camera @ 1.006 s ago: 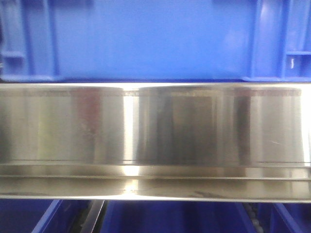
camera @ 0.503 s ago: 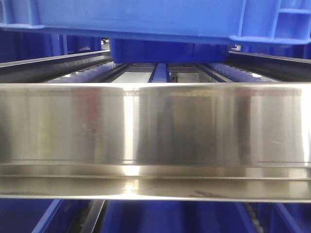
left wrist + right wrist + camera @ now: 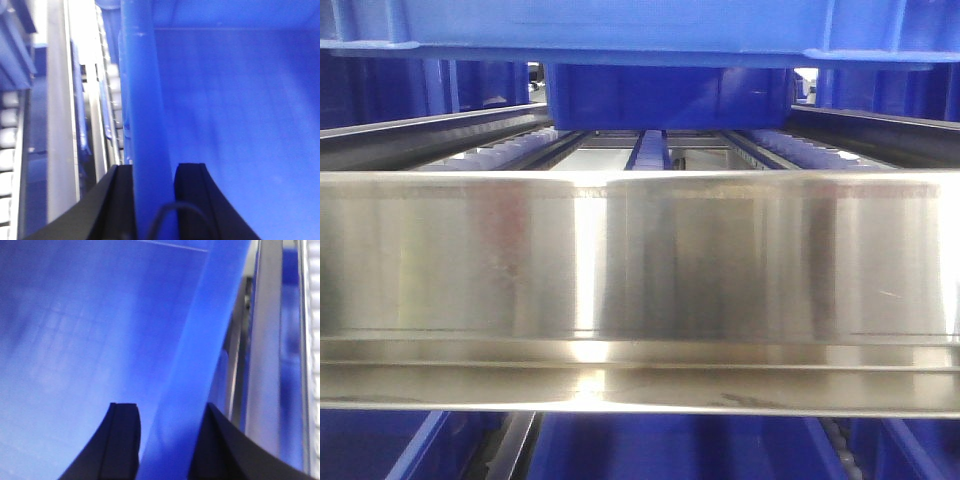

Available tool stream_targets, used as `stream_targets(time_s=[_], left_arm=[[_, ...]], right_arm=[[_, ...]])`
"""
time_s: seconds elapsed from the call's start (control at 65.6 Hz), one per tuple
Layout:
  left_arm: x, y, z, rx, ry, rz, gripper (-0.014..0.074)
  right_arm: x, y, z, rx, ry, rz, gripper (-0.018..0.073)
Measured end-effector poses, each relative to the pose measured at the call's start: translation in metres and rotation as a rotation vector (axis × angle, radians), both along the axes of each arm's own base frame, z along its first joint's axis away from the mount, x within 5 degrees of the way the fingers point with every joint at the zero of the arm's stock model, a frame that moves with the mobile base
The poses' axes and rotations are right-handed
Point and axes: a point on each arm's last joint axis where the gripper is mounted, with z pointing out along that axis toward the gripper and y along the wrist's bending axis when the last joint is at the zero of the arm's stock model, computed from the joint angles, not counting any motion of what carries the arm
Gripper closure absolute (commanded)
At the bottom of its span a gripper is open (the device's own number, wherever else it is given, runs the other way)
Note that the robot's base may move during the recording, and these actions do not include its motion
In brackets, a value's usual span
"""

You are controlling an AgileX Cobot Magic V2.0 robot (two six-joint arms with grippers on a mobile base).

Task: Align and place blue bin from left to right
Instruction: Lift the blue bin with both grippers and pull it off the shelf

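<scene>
My left pincer (image 3: 154,170) gripped the bin (image 3: 620,25) by its left wall, one finger on each side, and my right pincer (image 3: 167,410) gripped the right wall likewise. The bin hung at the top of the front view, above the roller tracks (image 3: 490,150) and clear of the near steel rail (image 3: 640,260). A second bin (image 3: 670,100) sat far back on the tracks. A second earlier the bin had rested just behind the rail.

Our front view sits low and level, close behind a steel rail (image 3: 640,260), facing along the roller tracks (image 3: 500,150) under the blue bin (image 3: 620,25). Our wrist views look along the left end effector (image 3: 156,170) and right end effector (image 3: 167,410), very close, seemingly at opposite walls of that shared bin.
</scene>
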Motion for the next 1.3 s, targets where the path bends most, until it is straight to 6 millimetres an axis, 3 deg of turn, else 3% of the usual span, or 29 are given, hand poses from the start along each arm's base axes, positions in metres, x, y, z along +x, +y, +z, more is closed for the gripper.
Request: stream_targets(time_s=[0.213, 0.503, 0.747, 1.051, 1.295], left_arm=[[0.001, 0.0, -0.002, 0.003, 0.002, 0.001, 0.0708], [0.004, -0.004, -0.024, 0.003, 0.092, -0.008, 0.0708], [0.005, -0.004, -0.024, 0.0, 0.091, -0.007, 0.0708], [0.0, -0.001, -0.004, -0.008, 0.019, 0.001, 0.0708], [-0.001, 0.0, -0.003, -0.007, 0.019, 0.002, 0.0708]], right_arm=[[0.002, -0.001, 0.001, 0.011, -0.017, -0.005, 0.0712], [0.003, -0.002, 0.0, 0.005, -0.011, -0.009, 0.0712], [0.003, -0.002, -0.001, 0.004, -0.009, -0.009, 0.0712], [0.003, -0.001, -0.001, 0.012, -0.006, -0.005, 0.0712], [0.003, -0.001, -0.001, 0.016, -0.006, -0.004, 0.0712]])
